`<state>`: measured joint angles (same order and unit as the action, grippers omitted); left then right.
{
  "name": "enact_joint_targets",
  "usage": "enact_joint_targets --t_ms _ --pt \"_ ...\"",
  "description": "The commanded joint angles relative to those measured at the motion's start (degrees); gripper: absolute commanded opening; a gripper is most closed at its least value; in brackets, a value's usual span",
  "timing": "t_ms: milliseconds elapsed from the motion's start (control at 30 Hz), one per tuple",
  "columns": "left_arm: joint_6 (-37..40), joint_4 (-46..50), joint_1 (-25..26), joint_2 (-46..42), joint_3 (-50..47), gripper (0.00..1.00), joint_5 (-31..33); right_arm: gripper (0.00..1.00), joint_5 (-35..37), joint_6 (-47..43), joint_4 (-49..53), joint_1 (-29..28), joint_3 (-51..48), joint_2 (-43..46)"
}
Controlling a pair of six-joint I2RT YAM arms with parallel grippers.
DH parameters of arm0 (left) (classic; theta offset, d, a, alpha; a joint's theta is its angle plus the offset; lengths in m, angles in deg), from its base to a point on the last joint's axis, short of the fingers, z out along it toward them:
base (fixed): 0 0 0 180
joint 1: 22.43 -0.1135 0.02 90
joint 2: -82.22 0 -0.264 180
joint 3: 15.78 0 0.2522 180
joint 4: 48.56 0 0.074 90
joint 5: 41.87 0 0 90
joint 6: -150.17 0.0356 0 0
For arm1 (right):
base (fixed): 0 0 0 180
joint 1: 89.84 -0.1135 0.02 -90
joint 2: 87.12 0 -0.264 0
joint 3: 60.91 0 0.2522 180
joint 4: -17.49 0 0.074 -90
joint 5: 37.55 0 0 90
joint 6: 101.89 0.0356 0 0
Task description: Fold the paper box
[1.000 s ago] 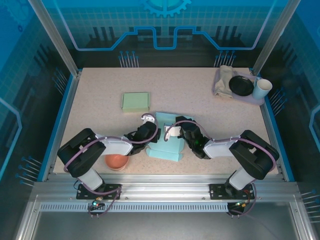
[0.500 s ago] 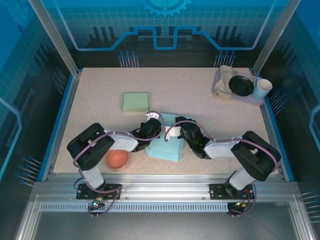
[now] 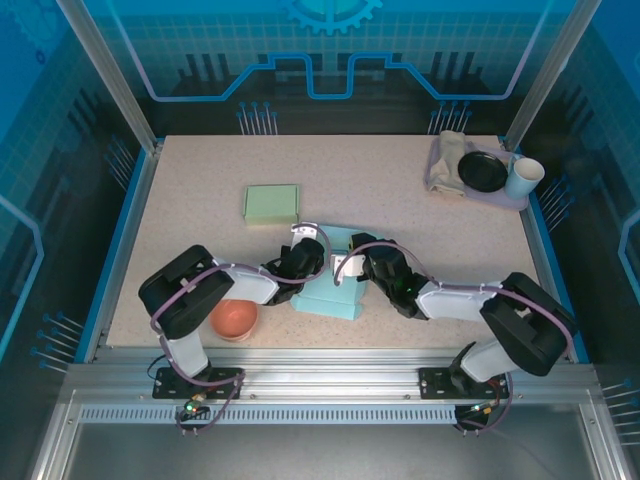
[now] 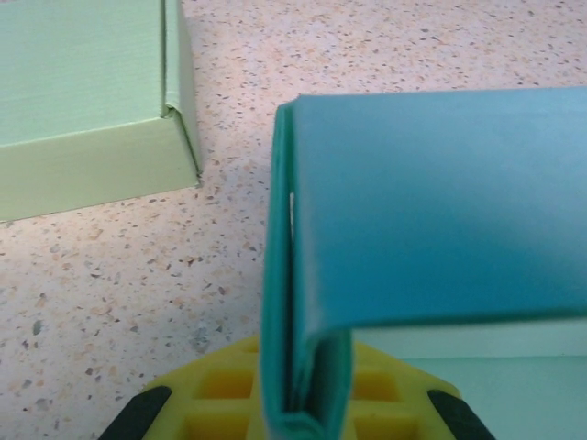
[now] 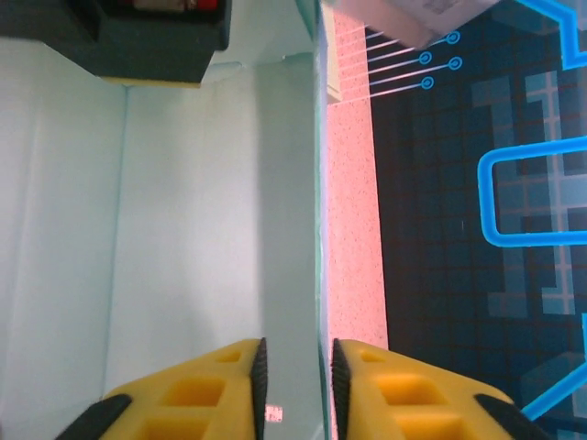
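Observation:
The teal paper box (image 3: 333, 294) lies half-folded near the table's front centre, between both arms. My left gripper (image 3: 309, 254) is at its left side. In the left wrist view the yellow fingers (image 4: 206, 396) of my left gripper (image 4: 298, 408) are shut on a doubled upright wall of the box (image 4: 440, 202). My right gripper (image 3: 354, 266) is at the box's right side. In the right wrist view my right gripper (image 5: 297, 380) straddles a thin wall edge (image 5: 322, 275) with a narrow gap; the edge lies against the right pad. The box's pale inside (image 5: 174, 229) spreads to the left.
A folded pale green box (image 3: 271, 203) (image 4: 83, 101) lies just behind and left of the teal one. An orange bowl (image 3: 233, 321) sits beside the left arm. At the back right a tray (image 3: 440, 183) carries a black plate (image 3: 483, 171), a light blue cup (image 3: 523, 178) and a cloth.
My left gripper has slid slightly back along the box's left wall, its elbow swinging in. The right arm's elbow has shifted right; its gripper stays at the box.

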<state>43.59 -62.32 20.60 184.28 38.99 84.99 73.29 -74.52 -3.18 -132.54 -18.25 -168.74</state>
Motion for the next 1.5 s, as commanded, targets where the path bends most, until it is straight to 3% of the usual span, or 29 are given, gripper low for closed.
enact_joint_targets --t_ms 0,200,333,367,400,433,533,633,700,767,900,1033,1133,1467 --pt "-0.99 -0.37 -0.13 1.13 -0.28 0.06 3.99 0.29 -4.34 3.31 3.75 0.66 -0.98 4.51" --pt "-1.52 0.01 -0.21 1.05 -0.49 0.06 4.94 0.3 -6.64 7.68 5.68 2.21 -1.29 9.92" --pt "-2.94 0.77 -0.21 0.1 -1.19 0.07 5.57 0.34 -4.73 16.88 9.84 4.35 0.32 17.09" --pt "-3.65 1.18 -0.18 -0.3 -1.36 0.07 5.65 0.4 -3.55 19.41 11.16 4.7 0.76 19.11" --pt "-4.22 1.45 -0.21 -0.66 -1.54 0.07 5.53 0.77 -2.57 21.63 12.32 4.97 1.11 20.75" --pt "-4.86 1.81 -0.21 -1.04 -1.8 0.07 5.46 1.0 -1.14 24.76 14.16 5.29 1.74 23.05" --pt "-6.47 2.22 -0.16 -2.19 -2.49 0.07 4.93 1.0 3.22 36.07 20.74 6.11 4.25 28.7" --pt "-7.78 1.42 -0.13 -3.29 -3.84 0.07 4.29 1.0 1.85 52.24 31.68 9.72 9.24 32.08" --pt "-8.28 0.45 -0.02 -4.26 -4.89 0.07 3.58 1.0 -4.13 65.33 38.83 14.84 13.13 31.56" --pt "-8.14 -0.22 0.08 -5.22 -5.63 0.07 2.82 1.0 -17.03 74.14 41.88 20.26 15.38 28.86" --pt "-7.52 -0.24 0.55 -6.32 -5.94 0.07 3.6 1.0 -26.55 78.41 45.31 21.7 19.61 20.21" --pt "-7.66 0.27 1.1 -7.01 -6.21 0.07 5.49 1.0 -25.22 84.47 45.12 19.17 21.13 15.95" --pt "-8.03 1.09 1.5 -7.29 -6.21 0.07 6.95 1.0 -18.43 88.31 43.77 14.87 20.73 15.9" --pt "-8.85 1.6 3.28 -5.57 -4.57 0.07 9.96 1.0 -18.01 97.74 40.83 9.84 22.96 7.73"
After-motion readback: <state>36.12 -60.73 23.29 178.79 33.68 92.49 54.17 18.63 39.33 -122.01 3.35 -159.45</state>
